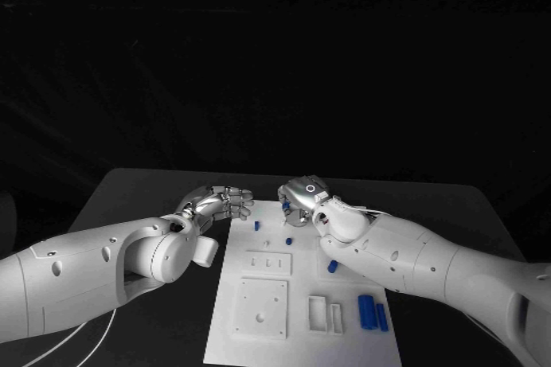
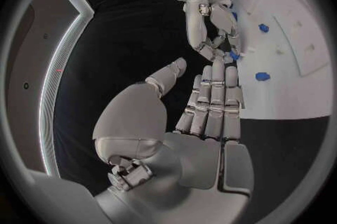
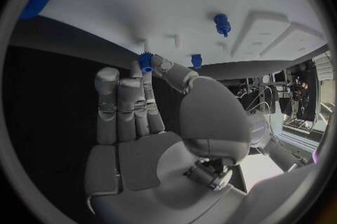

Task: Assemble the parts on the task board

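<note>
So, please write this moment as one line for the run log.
left hand: open, holds nothing, beside task board | right hand: pinches small blue part at board's far edge | stage: assembly under way

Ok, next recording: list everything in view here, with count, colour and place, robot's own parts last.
table: one, black, under everything.
task board: one, white plate, lying mid-table between the arms.
loose parts: blue, several; a group at the board's near right, one mid-board, small ones near the far end.
pinched part: one, blue, small, in the right hand's fingertips at the board's far edge.
left hand: silver, empty, fingers held together, beside the board's far left corner.
right hand: silver, over the board's far end, pinching that part.
</note>
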